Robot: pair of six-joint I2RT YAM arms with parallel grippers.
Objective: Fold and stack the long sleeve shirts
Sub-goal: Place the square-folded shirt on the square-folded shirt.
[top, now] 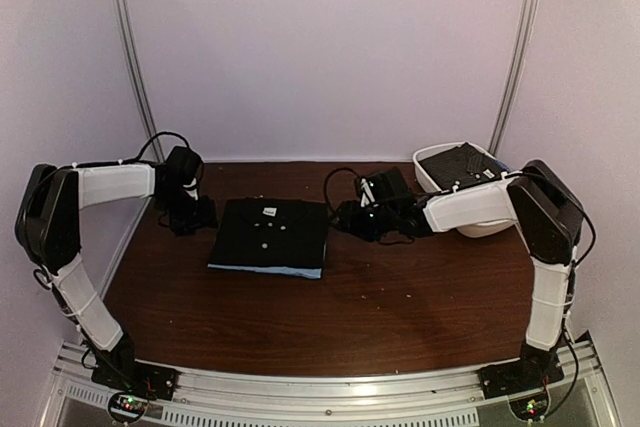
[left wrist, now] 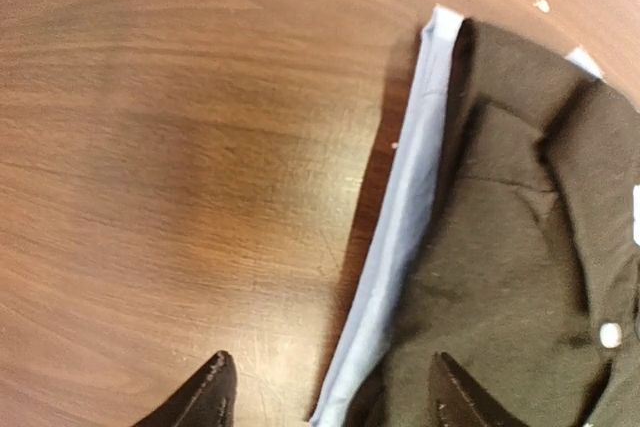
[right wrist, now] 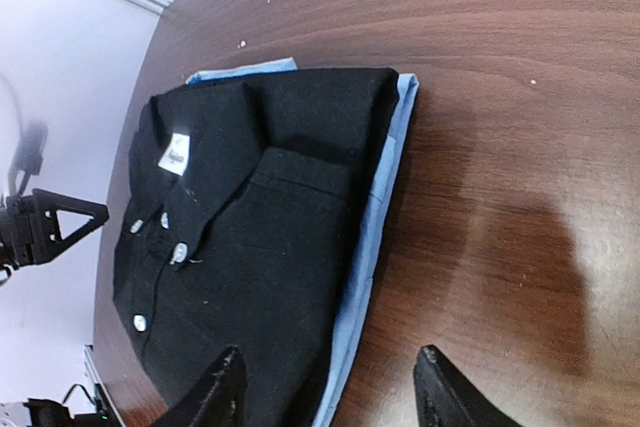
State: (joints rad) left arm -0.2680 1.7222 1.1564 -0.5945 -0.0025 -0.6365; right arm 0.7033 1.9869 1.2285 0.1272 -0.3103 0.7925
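A folded black shirt (top: 272, 231) with small pale buttons lies on top of a folded light blue shirt (top: 266, 270) at the table's middle. Only the blue one's edges show (right wrist: 372, 237) (left wrist: 400, 217). My left gripper (top: 190, 215) hangs open just off the stack's left edge, nothing between its fingers (left wrist: 330, 392). My right gripper (top: 352, 217) is open just off the stack's right edge, its fingers in the air with nothing between them. The black cloth fills the right of the left wrist view (left wrist: 520, 247) and the middle of the right wrist view (right wrist: 250, 237).
A white oval tub (top: 440, 179) with dark cloth in it (top: 458, 163) stands at the back right, partly behind the right arm. Bare brown table (top: 400, 317) spreads in front of the stack. Walls close the back and sides.
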